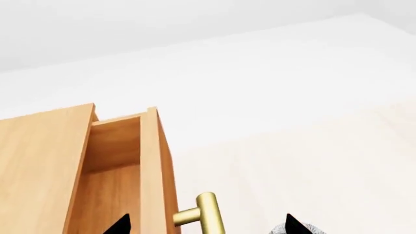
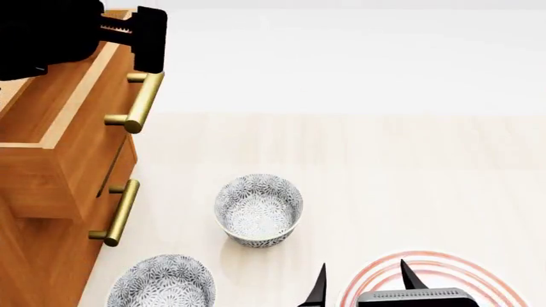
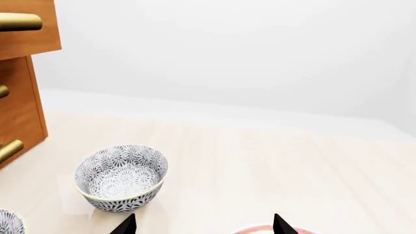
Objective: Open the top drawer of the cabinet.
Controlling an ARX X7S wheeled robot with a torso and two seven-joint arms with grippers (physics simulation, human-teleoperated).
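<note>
The cabinet stands at the left of the head view. Its top drawer is pulled out, and the paler inside shows. The brass bar handle runs along the drawer front. My left gripper is at the far end of that handle. It is open, and in the left wrist view its fingertips stand wide on either side of the bar without touching it. My right gripper is open and empty, low over the floor, far from the cabinet.
Two patterned bowls sit on the pale floor in front of the cabinet. A pink-ringed plate lies under my right gripper. The second drawer's handle sticks out below the top drawer.
</note>
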